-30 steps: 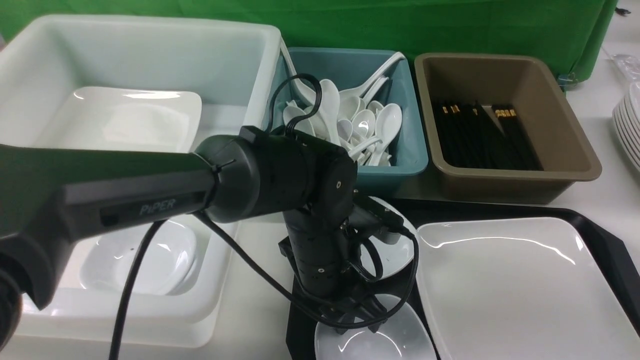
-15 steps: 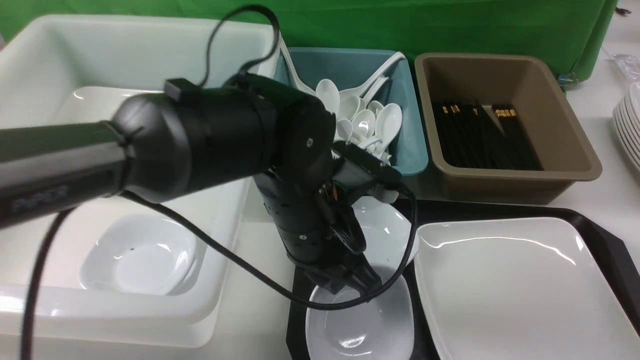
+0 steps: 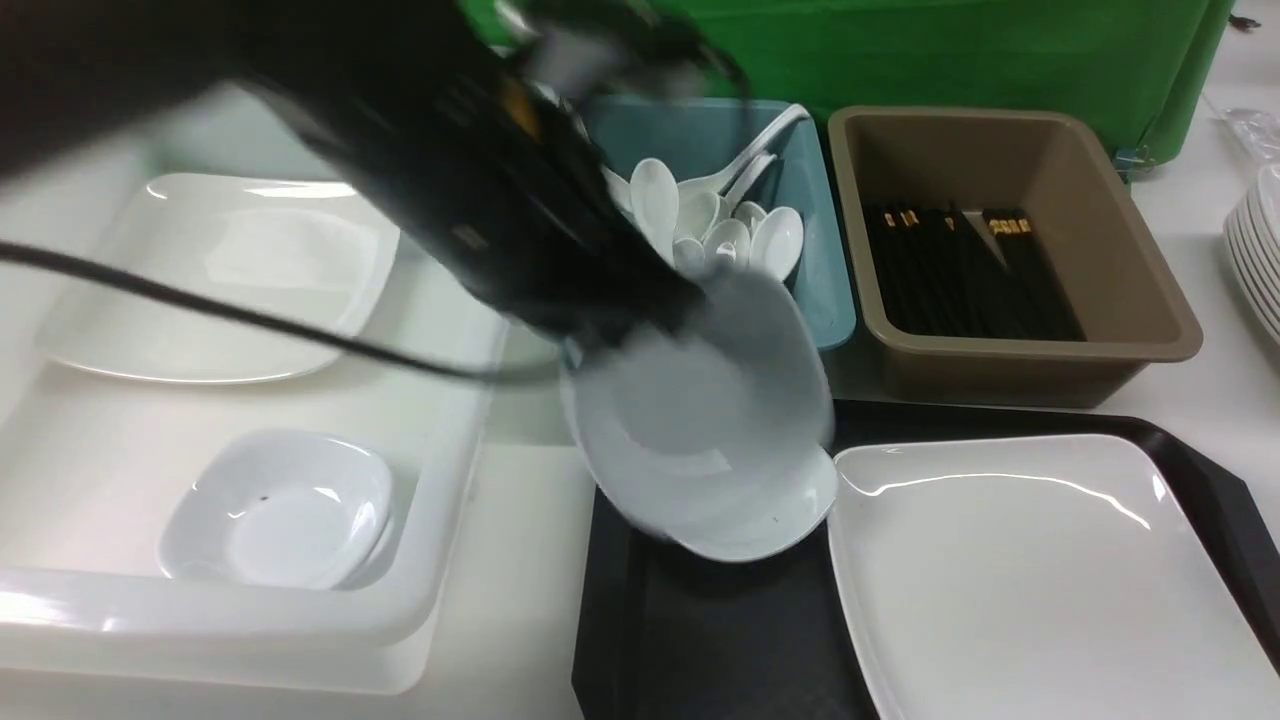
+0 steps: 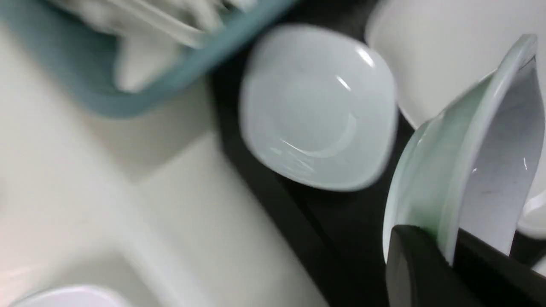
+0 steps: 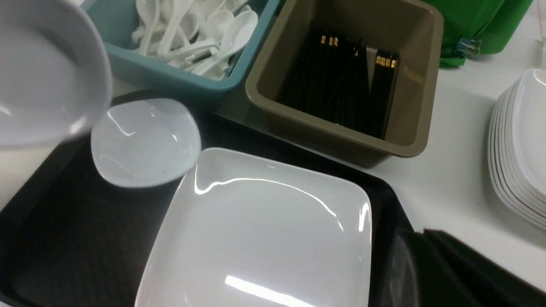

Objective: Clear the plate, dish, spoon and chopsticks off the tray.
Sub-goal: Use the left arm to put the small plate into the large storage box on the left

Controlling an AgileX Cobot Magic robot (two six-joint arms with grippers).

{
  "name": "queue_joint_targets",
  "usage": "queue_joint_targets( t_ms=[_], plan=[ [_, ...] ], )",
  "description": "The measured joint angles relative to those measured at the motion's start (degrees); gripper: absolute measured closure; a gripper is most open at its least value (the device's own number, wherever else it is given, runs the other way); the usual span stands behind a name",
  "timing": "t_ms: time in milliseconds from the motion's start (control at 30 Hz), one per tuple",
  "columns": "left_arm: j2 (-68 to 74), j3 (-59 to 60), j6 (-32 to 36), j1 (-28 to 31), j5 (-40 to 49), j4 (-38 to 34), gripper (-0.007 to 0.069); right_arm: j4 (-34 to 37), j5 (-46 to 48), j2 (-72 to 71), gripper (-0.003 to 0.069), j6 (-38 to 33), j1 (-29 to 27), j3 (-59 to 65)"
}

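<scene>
Your left pincer [image 4: 448,256] is clamping narrowly on the rim of a small white dish [image 3: 700,400], one finger inside the hollow and one outside. The dish is hanging in the air, tilted steeply so its hollow is facing the front camera, above the far left corner of the tray [image 3: 700,640] and just in front of the teal bin [image 3: 825,300]. The arm and the dish are both smearing with motion blur in the front view.

A second small dish [image 3: 775,520] is sitting on the tray in that same far left corner, partly hidden behind the held one, its edge lying just beside the plate [image 3: 1040,580]. The plate is lying flat and is filling the right part of the tray.

Your right pincer [image 5: 431,264] is showing only as a dark shape at the edge of its own wrist view, near the tray's right rim; its jaws are closed and gripping nothing.

A heap of white spoons [image 3: 720,235] is lying in the teal bin, black chopsticks [image 3: 970,275] are lying in the brown bin [image 3: 1040,370], and the white bin [image 3: 250,620] on the left is holding a large plate and a small dish. A stack of plates [image 3: 1260,260] is standing on the surface at the far right.
</scene>
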Motion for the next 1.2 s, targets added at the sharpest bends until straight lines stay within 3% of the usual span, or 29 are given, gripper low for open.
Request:
queue_joint_targets(
  t_ms=[200,233,267,400,633,733,1067,1200],
  plan=[
    [-8.86,7.36,0.97,25.98,0.11,-7.4,0.0606,0.0,-1.43,0.0,0.0638,0.87,0.0,0.0],
    [-9.11,8.29,1.15,26.83,0.05,-7.78,0.0606,0.0,-1.43,0.0,0.0638,0.87,0.0,0.0],
    [-9.54,12.31,3.51,33.62,-0.66,-11.4,0.0606,0.0,-1.48,0.0,0.0638,0.87,0.0,0.0],
    [-8.78,22.86,7.82,41.23,-6.64,-16.2,0.0606,0.0,-1.48,0.0,0.0638,0.87,0.0,0.0],
    [-4.74,31.81,12.22,42.23,-13.75,-18.55,0.0601,0.0,-1.48,0.0,0.0638,0.87,0.0,0.0],
    [-2.22,32.2,13.01,42.23,-14.94,-18.16,0.0566,0.0,-1.48,0.0,0.0636,0.87,0.0,0.0],
    [-2.18,27.3,12.41,42.18,-12.06,-12.44,0.0235,0.0,-1.43,0.0,0.0627,0.92,0.0,0.0],
    [-5.0,20.03,11.19,41.89,-8.7,-11.37,0.0196,0.0,-1.25,0.0,0.0624,0.99,0.0,0.0]
  ],
)
